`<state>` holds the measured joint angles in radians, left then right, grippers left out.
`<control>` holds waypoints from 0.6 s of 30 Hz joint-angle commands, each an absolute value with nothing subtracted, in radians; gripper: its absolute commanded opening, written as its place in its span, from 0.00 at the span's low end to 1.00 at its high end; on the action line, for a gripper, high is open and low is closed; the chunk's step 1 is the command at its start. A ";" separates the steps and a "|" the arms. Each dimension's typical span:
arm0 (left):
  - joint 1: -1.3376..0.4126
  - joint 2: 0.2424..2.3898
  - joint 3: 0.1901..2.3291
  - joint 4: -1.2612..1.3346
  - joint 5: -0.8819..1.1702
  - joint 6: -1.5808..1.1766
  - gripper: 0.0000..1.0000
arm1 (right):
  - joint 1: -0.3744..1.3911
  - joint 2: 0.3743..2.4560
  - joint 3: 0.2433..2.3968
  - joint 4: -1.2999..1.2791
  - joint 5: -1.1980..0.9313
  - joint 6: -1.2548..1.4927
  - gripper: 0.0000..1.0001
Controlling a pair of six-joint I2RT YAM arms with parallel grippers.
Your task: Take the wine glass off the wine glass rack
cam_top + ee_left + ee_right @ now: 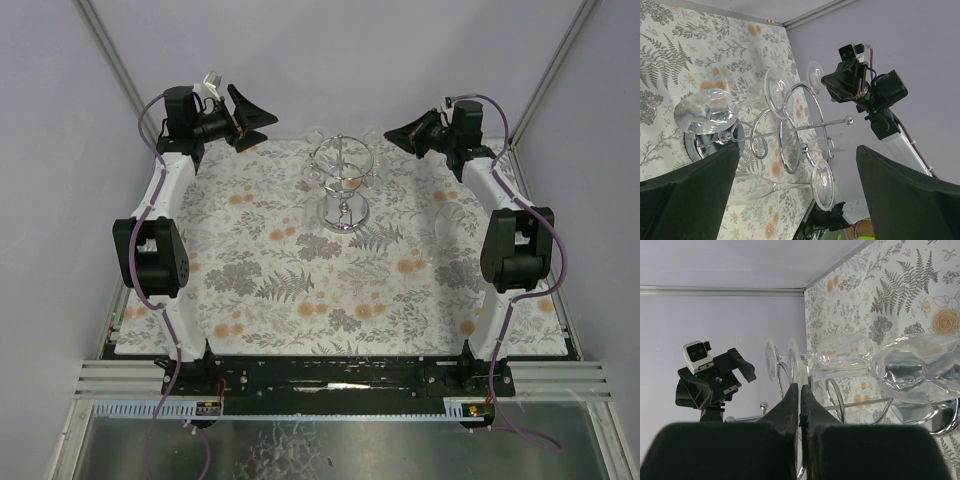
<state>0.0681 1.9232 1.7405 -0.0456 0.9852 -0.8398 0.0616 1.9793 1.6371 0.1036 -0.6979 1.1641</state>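
The chrome wine glass rack (340,190) stands at the back middle of the floral cloth, and it also shows in the left wrist view (790,140) and in the right wrist view (880,405). Clear wine glasses hang from its rings: one with a big bowl (705,114), one lower (822,182), and two side by side (920,370). My left gripper (250,125) is open and empty, left of the rack; its fingers (685,195) are spread wide. My right gripper (400,133) is shut to the right, its tips (800,389) closed on a glass foot (797,362).
The floral cloth (300,290) covers the table between grey walls. A faint clear shape, perhaps a glass, shows on the cloth right of the rack (447,215). The arm elbows stand at the left (150,255) and right (515,250) edges.
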 commanded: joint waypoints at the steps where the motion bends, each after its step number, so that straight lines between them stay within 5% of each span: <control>1: 0.071 1.909 1.741 -0.023 1.010 -0.831 1.00 | 0.049 1.956 1.686 0.182 -0.701 1.191 0.00; 18: 0.069 1.901 1.731 -0.023 1.033 -0.830 1.00 | 0.036 2.001 1.706 0.296 -0.678 1.274 0.00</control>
<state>0.0681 1.9232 1.7401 -0.0456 1.0065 -0.8398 0.0509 2.0041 1.6489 0.2012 -0.6895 1.2472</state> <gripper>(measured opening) 0.997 0.018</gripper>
